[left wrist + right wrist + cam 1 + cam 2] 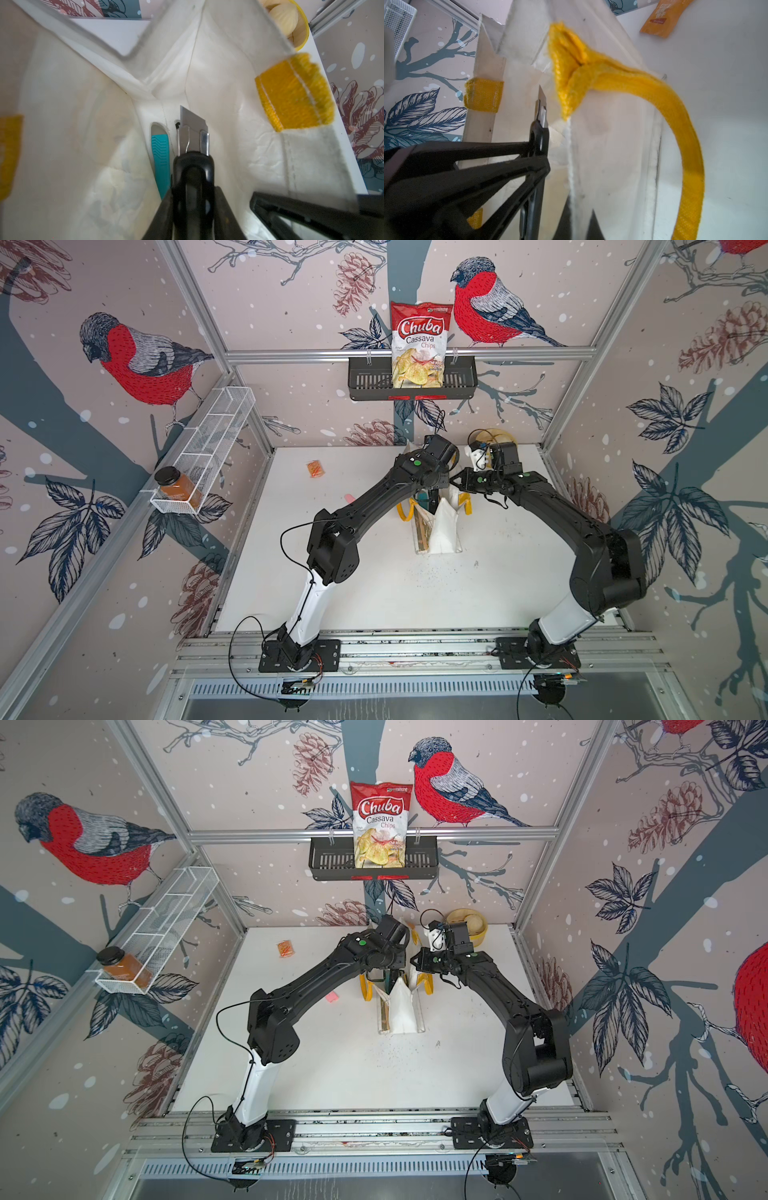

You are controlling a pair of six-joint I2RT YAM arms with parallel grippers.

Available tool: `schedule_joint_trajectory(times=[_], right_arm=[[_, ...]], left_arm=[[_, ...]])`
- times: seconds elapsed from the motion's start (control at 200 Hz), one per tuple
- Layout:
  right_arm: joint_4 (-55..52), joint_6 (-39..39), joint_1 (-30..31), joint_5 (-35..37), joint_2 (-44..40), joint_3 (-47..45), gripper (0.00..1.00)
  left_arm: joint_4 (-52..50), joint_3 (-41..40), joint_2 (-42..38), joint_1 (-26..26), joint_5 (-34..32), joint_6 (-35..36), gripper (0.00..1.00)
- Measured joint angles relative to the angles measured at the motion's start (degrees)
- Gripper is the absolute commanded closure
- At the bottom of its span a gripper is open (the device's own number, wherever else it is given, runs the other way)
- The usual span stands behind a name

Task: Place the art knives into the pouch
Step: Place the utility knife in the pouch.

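The white pouch (444, 531) (402, 1011) stands open at the table's middle, with yellow handles (683, 128). My left gripper (193, 199) (432, 493) (388, 977) reaches down into its mouth, shut on the black art knife (193, 172) (539, 135), whose metal blade (192, 120) points at the pouch's back end. A teal knife (160, 151) lies inside beside it. My right gripper (578, 220) (455, 483) (415, 963) is shut on the pouch's rim beside a handle, holding the side up.
A yellow bowl (494, 435) (299, 31) sits behind the pouch at the back edge. An orange sachet (315, 468) (662, 18) and a small pink piece (350, 498) lie to the left. A chips bag (419, 344) and a jar (176, 487) rest on wall shelves.
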Motion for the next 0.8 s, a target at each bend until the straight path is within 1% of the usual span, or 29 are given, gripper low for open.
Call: schedule_joint_trajectory(times=[0.18, 0.225, 0.395, 0.61, 0.801], right_arm=[[0.55, 0.0, 0.0, 0.0, -0.26, -0.61, 1.0], [0.57, 0.02, -0.02, -0.02, -0.39, -0.74, 1.0], [0.96, 0.02, 0.0, -0.02, -0.52, -1.07, 1.0], [1.36, 0.04, 0.0, -0.02, -0.57, -1.31, 1.0], [1.38, 0.07, -0.02, -0.02, -0.87, -1.49, 1.0]], left_arm=[[0.5, 0.17, 0.66, 0.15, 1.79, 3.08, 0.72], [0.33, 1.09, 1.44, 0.28, 3.04, 3.45, 0.72], [-1.18, 5.07, 4.28, 0.39, 3.06, 5.73, 0.72], [-2.64, 4.98, 5.16, 0.63, 2.75, 7.89, 0.72], [-3.8, 4.35, 6.8, 1.97, 5.29, 9.97, 0.71]])
